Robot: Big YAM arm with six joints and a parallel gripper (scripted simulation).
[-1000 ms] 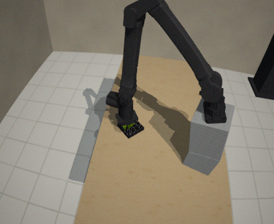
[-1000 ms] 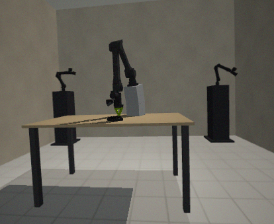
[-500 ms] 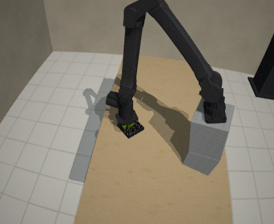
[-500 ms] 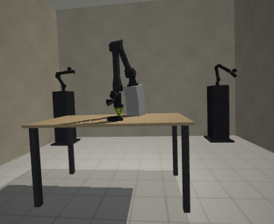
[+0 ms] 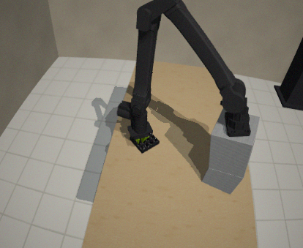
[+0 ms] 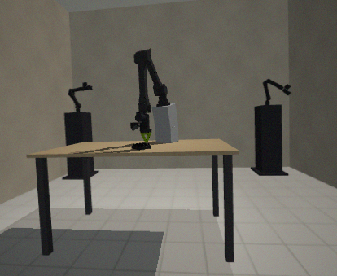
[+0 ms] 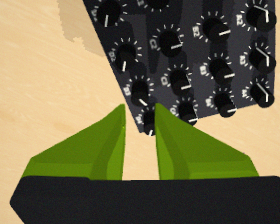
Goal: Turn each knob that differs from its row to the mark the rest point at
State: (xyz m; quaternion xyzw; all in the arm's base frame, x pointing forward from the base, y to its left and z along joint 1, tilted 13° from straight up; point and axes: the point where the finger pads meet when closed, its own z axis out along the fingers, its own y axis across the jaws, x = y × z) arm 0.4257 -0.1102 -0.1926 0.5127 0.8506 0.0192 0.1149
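Note:
The black knob box (image 5: 143,150) (image 6: 137,147) (image 7: 197,97) stands on the table. My gripper (image 5: 143,140) (image 6: 146,142) (image 7: 140,112) points down above its row D end, its green fingers parted and holding nothing. In the wrist view, knob D4 (image 7: 149,123) shows between and beyond the tips, partly behind the right one. Knob D3 (image 7: 140,92) has its line toward the lower right, while D1 (image 7: 108,13), D2 (image 7: 125,56) and D4 point nearly straight down. The visible B and C lines look alike within their rows. A2 (image 7: 259,19) looks turned differently from A3 (image 7: 260,60) and A4 (image 7: 259,95). A1 is out of view.
The wooden table (image 5: 169,206) (image 6: 200,146) carries the grey pedestal (image 5: 229,155) (image 6: 166,124) of my arm, to the right of the box in the top view. Neighbouring knobs stand close together around the fingertips.

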